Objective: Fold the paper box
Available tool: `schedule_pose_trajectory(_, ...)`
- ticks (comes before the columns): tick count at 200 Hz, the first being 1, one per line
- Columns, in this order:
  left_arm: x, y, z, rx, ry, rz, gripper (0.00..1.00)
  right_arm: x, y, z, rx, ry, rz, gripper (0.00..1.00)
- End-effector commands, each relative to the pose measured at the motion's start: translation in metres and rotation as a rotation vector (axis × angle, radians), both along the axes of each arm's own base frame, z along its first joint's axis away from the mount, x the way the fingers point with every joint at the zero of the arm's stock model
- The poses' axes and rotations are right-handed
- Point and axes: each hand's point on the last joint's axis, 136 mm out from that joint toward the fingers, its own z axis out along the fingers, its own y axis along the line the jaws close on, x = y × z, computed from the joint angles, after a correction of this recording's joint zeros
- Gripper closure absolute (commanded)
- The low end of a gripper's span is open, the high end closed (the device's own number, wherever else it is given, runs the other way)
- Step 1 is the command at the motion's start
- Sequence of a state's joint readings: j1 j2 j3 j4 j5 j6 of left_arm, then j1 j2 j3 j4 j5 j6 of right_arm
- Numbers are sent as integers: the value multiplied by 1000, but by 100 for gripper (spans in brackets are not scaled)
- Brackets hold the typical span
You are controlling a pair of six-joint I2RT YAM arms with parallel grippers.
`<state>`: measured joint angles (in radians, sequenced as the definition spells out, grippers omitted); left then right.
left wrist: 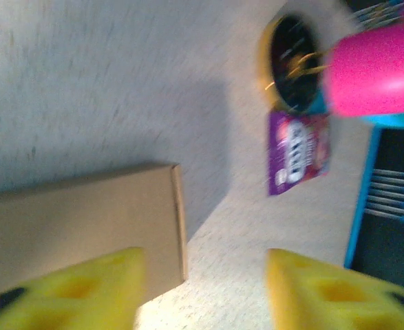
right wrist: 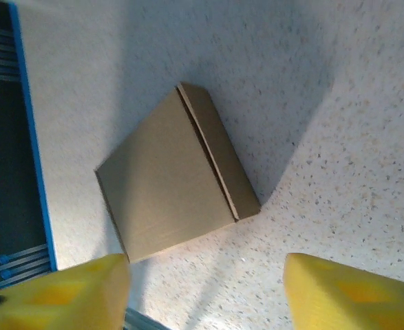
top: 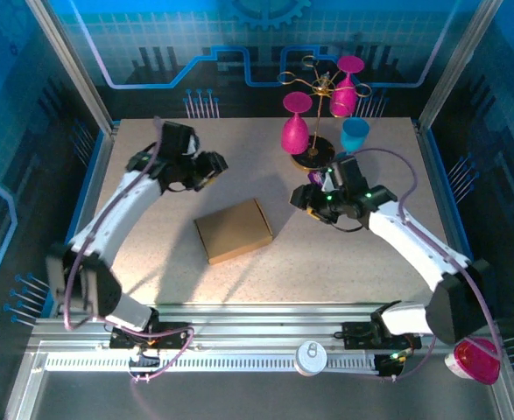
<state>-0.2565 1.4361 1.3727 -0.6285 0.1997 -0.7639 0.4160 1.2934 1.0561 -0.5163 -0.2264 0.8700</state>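
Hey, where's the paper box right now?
In the top view the paper box lies mid-table, between the left gripper and right gripper, touching neither.

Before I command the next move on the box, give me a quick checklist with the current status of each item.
1. Left gripper jaws apart, nothing between them: ok.
2. Right gripper jaws apart, nothing between them: ok.
3. Paper box lying flat on the table, apart from both grippers: ok.
4. Lid down over the box body: ok in the right wrist view. Tabs tucked in: cannot tell.
5. Purple packet and goblet stand apart from the box: ok.
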Motion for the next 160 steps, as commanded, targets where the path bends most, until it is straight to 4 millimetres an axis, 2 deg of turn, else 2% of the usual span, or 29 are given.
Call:
schedule_pose_trajectory(1, -15, 23, 49, 18, -222, 76, 1, -2, -24, 46, -61, -224, -8, 0)
schedule_pose_trajectory(20, -39, 51, 41, 84, -229, 172, 1, -15, -57, 60, -162, -305, -86, 0)
schedule_pose_trajectory(37, -65, 83, 25, 194, -192, 280, 1, -29, -106, 55, -337, -270, -254, 0)
schedule_pose_trajectory(48, -85, 115, 15, 294, -165, 406, 1, -39, -143, 51, -464, -237, -396, 0)
schedule_pose_trajectory(63, -123, 171, -1, 459, -106, 672, 1, -50, -185, 51, -631, -262, -544, 0)
schedule_pose_trajectory(72, -146, 198, -9, 547, -92, 793, 1, -54, -202, 51, -713, -307, -593, 0)
schedule_pose_trajectory(80, -155, 211, -11, 618, -134, 828, 1, -48, -208, 55, -756, -395, -605, 0)
schedule_pose_trajectory(82, -156, 213, -11, 631, -148, 831, 1, -47, -209, 47, -781, -405, -593, 0)
schedule_pose_trajectory(88, -156, 218, -15, 679, -191, 820, 1, -42, -211, 44, -821, -479, -580, 0)
schedule_pose_trajectory(106, -141, 217, -26, 832, -337, 691, 1, -33, -222, 31, -985, -598, -571, 0)
schedule_pose_trajectory(129, -126, 215, -66, 969, -344, 561, 1, -12, -216, -2, -1156, -632, -417, 0)
schedule_pose_trajectory(160, -103, 203, -122, 953, -316, 370, 1, 12, -201, -48, -1138, -580, -267, 0)
